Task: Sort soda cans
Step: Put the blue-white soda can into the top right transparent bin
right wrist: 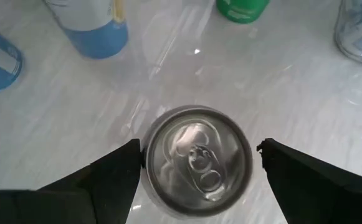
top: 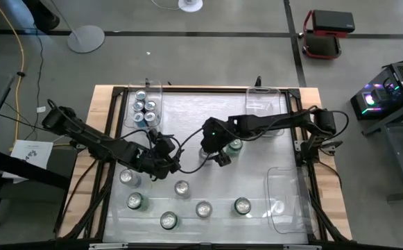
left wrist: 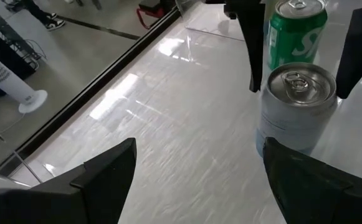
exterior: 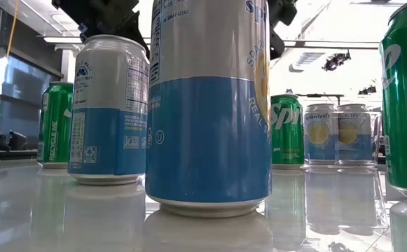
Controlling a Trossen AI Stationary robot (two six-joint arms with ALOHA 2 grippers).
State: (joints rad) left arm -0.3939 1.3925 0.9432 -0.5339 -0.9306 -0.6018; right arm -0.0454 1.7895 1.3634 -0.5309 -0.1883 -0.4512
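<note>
My right gripper (right wrist: 199, 152) is open and points down over a silver-topped soda can (right wrist: 196, 163) standing mid-table, one finger on each side of its top. In the high view this gripper (top: 211, 155) hides most of that can. A green can (top: 236, 144) stands just beyond it. My left gripper (top: 165, 165) is open and well above the table, left of that can, holding nothing. Its wrist view shows the same silver can (left wrist: 296, 106) ahead, between the right gripper's fingers (left wrist: 252, 50). Several more cans (top: 181, 187) stand upright toward the near edge. My right gripper straddles the can's top rim (right wrist: 149, 155) from above, pointing down. One finger (right wrist: 121, 168) stands right at the rim and the other shows a gap. I cannot tell whether it touches. The can stands upright on the table.
A clear bin (top: 144, 104) at the far left holds several cans. A second clear bin (top: 263, 104) sits at the far right and a third (top: 288, 198) at the near right. In the low view, blue-and-silver cans (exterior: 210, 105) and green cans (exterior: 287, 129) crowd the near table.
</note>
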